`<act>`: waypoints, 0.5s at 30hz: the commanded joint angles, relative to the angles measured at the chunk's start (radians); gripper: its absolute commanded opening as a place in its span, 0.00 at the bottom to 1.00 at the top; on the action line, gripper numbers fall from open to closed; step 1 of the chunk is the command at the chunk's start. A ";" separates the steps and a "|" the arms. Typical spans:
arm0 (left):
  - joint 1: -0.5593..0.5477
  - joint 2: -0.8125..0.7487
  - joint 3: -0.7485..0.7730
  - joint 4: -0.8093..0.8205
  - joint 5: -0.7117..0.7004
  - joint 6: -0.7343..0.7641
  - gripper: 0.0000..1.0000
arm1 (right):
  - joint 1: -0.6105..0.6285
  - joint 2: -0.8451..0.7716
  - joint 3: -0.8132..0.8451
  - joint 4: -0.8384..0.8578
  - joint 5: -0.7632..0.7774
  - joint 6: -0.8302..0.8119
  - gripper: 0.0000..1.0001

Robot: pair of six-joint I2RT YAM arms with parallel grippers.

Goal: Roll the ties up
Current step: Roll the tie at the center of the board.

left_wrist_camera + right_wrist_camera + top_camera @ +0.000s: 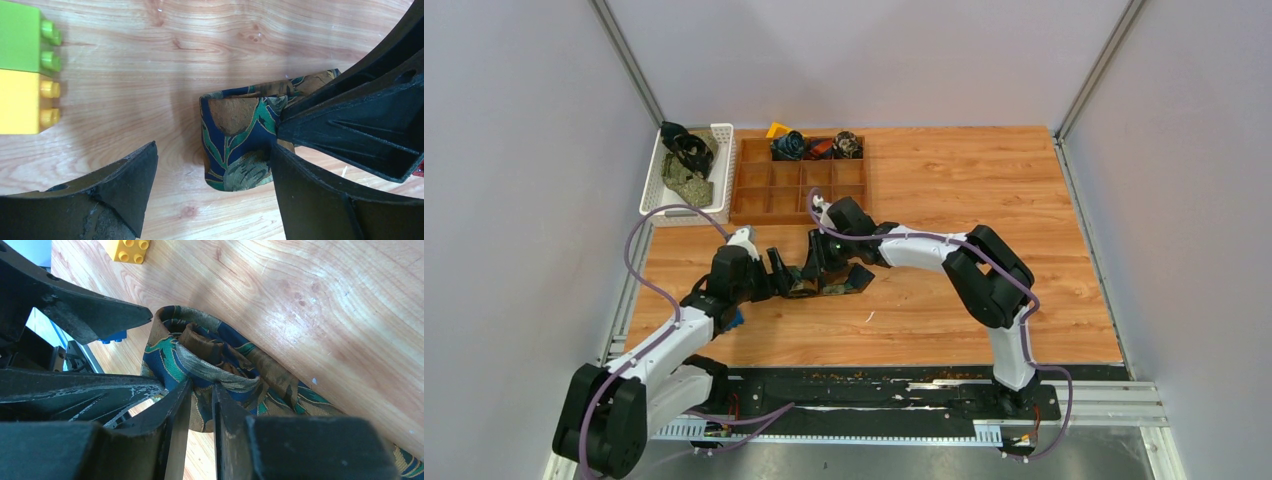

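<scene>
– Necktie (829,282) of navy fabric, patterned with green and brown leaves: where is it found?

– It is laid on the wood-grain worktop (984,200), left of the middle, between the two arms. One end is folded over on itself into a loose coil. The other part of its length is trailed flat towards the right.

– How is it held?

– A fold of the coil is pinched between the closed fingers of the right tool (201,395), which is reached in from the far side. The left tool (212,157) is spread wide around the folded end. One finger (310,200) is set at the necktie's edge, though contact cannot be confirmed. The other finger (125,190) is set apart from the cloth, over bare wood.

– What is seen around it?

– Just beside the left tool, a lime-green plastic building block (22,35) and a yellow plastic building block (22,100) are placed touching each other. A small blue block (734,318) is seen by the left arm.

– And farther out?

– A brown wooden compartment tray (799,195) is placed at the far left of the worktop. Rolled ties (789,146) are stowed in its far row, each in its own compartment. Just left of the tray, loose ties (686,165), dark and mottled, are heaped in a white slotted plastic basket (722,170).
</scene>
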 commanded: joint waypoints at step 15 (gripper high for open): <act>0.045 0.160 -0.031 0.254 0.140 -0.041 0.79 | -0.003 -0.025 -0.055 0.005 0.004 -0.023 0.21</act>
